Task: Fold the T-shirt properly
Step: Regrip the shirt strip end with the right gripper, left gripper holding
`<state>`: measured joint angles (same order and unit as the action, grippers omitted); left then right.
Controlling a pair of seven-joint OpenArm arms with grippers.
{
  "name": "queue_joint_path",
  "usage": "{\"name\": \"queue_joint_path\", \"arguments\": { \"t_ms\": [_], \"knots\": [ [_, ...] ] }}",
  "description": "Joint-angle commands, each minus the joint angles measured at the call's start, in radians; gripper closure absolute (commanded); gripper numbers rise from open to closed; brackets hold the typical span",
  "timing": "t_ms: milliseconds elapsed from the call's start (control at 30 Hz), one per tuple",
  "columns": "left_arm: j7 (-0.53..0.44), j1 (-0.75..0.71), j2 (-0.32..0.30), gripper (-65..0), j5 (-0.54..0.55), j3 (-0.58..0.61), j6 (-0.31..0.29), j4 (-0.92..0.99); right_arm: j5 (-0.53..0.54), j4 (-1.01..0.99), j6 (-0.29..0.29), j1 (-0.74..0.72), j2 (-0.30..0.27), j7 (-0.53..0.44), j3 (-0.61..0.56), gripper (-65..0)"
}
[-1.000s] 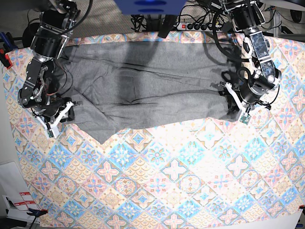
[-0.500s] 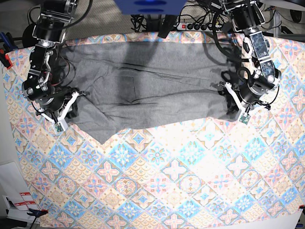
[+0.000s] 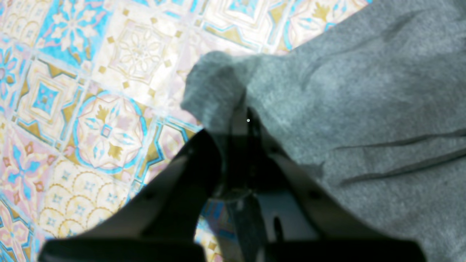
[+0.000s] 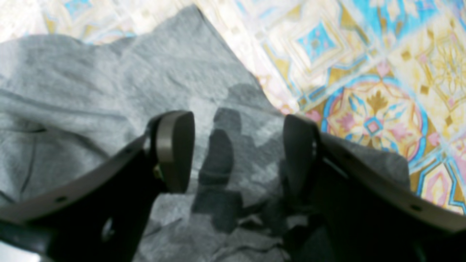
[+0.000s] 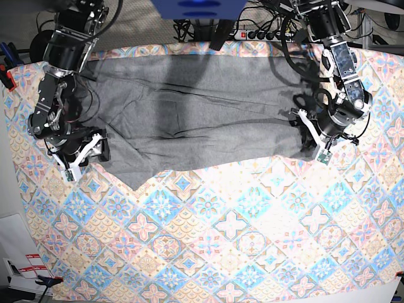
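The grey T-shirt (image 5: 202, 113) lies spread across the far half of the table, with a pointed corner hanging toward the near left. My left gripper (image 5: 320, 144) is at the shirt's right edge. In the left wrist view the left gripper (image 3: 240, 109) is shut on a bunched fold of the T-shirt (image 3: 364, 91). My right gripper (image 5: 85, 158) is at the shirt's left edge. In the right wrist view the right gripper (image 4: 236, 153) stands open just above the T-shirt (image 4: 109, 91), its fingertips (image 4: 174, 149) wide apart with only flat fabric below.
A colourful tile-patterned cloth (image 5: 221, 240) covers the table. A power strip (image 5: 259, 35) and cables run along the far edge. White paper (image 5: 19, 252) lies off the near-left corner, and a red clamp (image 5: 6, 77) is at the left edge.
The right gripper has gone from shut to open and shifted slightly along the shirt's left edge. The left arm and its grip have not moved.
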<state>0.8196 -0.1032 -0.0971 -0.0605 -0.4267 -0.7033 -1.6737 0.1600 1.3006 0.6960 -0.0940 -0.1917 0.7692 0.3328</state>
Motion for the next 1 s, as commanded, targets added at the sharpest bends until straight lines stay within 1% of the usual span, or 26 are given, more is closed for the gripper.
{"name": "queue_joint_path", "arguments": {
  "t_ms": [0,167,233,267,300,400,467,600,667,800,967],
  "knots": [
    [-0.018,0.010,-0.010,0.0,0.011,-0.001,0.005,-0.018,0.006,0.003,0.002,-0.014,-0.021,-0.035,0.005,-37.8],
    [-0.018,0.009,-0.013,0.0,0.011,-0.002,0.005,-0.018,0.006,-0.071,0.002,-0.037,-0.033,-0.058,0.007,-36.7],
    [-0.018,0.009,-0.013,0.0,0.011,-0.002,0.005,-0.018,0.006,-0.106,0.002,-0.045,-0.035,-0.086,0.007,-36.7],
    [-0.018,0.009,-0.013,0.0,0.011,-0.002,0.005,-0.018,0.006,-0.112,0.002,-0.045,-0.045,-0.103,0.007,-36.7],
    [-0.018,0.009,-0.013,0.0,0.011,-0.002,0.005,-0.019,0.006,-0.114,0.002,-0.045,-0.055,-0.115,0.007,-36.7],
    [-0.018,0.009,-0.013,0.0,0.011,-0.002,0.005,-0.019,0.006,-0.111,0.002,-0.045,-0.059,-0.141,0.009,-36.7],
    [-0.018,0.009,-0.013,0.0,0.011,-0.002,0.005,-0.019,0.006,-0.105,0.002,-0.045,-0.061,-0.141,0.012,-36.7],
    [-0.018,0.009,-0.013,0.0,0.011,-0.002,0.005,-0.019,0.006,-0.043,0.002,-0.043,-0.062,-0.133,0.098,-36.7],
    [-0.018,0.010,-0.013,0.0,0.011,-0.002,0.005,-0.019,0.006,-0.046,0.002,-0.045,-0.062,-0.130,0.124,-36.7],
    [-0.018,0.013,-0.013,0.0,0.011,-0.002,0.005,-0.019,0.006,-0.071,0.002,-0.046,-0.079,-0.130,0.127,-36.7],
    [-0.018,0.015,-0.010,0.0,0.011,-0.002,0.005,-0.021,0.006,-0.141,0.002,-0.046,-0.079,-0.138,0.113,-36.7]
  ]
}}
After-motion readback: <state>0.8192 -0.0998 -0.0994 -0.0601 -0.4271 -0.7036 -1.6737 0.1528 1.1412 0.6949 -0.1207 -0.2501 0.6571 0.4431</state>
